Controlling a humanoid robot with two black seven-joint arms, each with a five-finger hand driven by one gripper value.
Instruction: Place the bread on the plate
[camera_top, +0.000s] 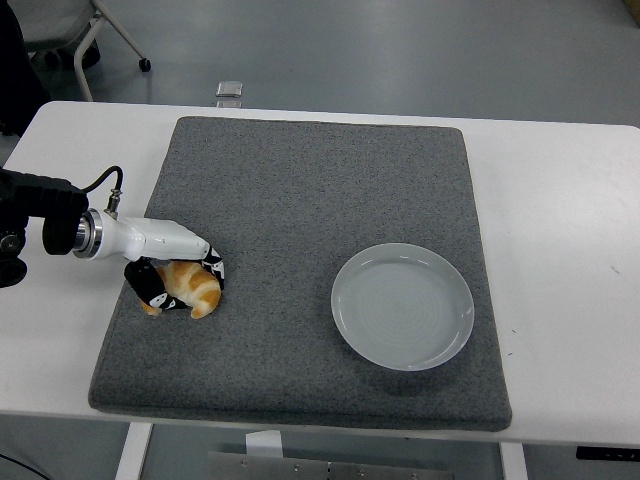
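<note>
Bread (192, 288) sits clasped by the left hand (170, 278) on the grey mat (300, 200), well apart from the plate (402, 305).

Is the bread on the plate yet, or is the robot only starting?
Only starting. The left hand has its fingers curled around the bread, which sits on the grey mat near its left edge. The plate over on the right is empty. Left to do: lift the bread, carry it across, set it on the plate.

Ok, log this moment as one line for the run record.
left robot hand: shut on bread | bread: on grey mat, left side | plate: empty, right side | right robot hand: not in view
</note>
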